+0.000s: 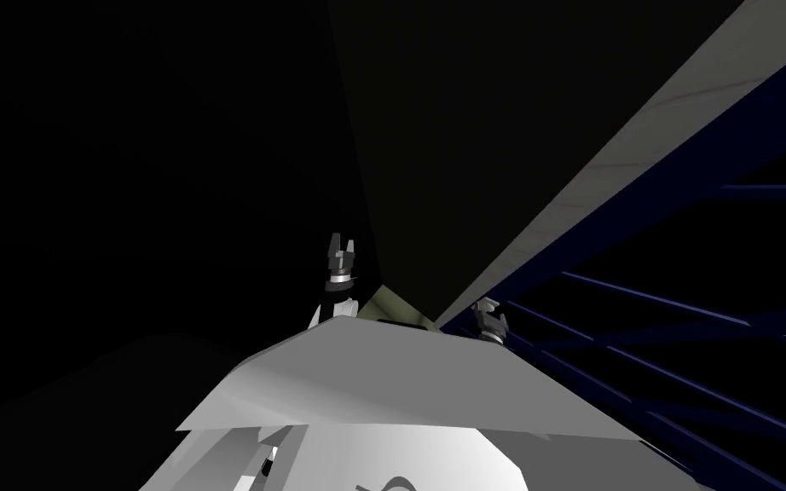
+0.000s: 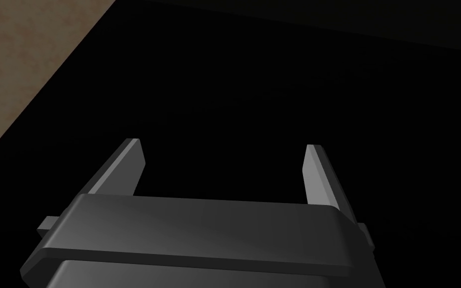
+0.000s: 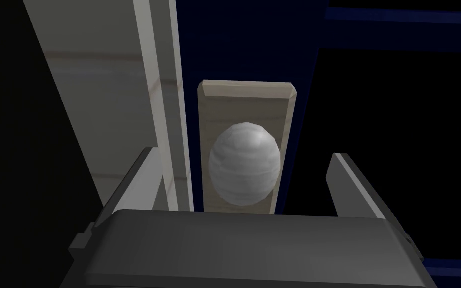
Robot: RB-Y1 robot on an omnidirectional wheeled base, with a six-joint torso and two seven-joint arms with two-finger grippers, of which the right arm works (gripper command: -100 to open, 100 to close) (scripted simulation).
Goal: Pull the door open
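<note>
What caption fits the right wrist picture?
Open right gripper facing a round grey knob on a pale rectangular plate on the dark blue door.

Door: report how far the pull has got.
Done: the right gripper is lined up on the round grey knob, fingers open either side, not pressing it. In hand: the approach to grip. To do: shut on the knob and pull; the dark blue door lies alongside the pale frame, apparently not yet opened. The left gripper hangs open, idle.
</note>
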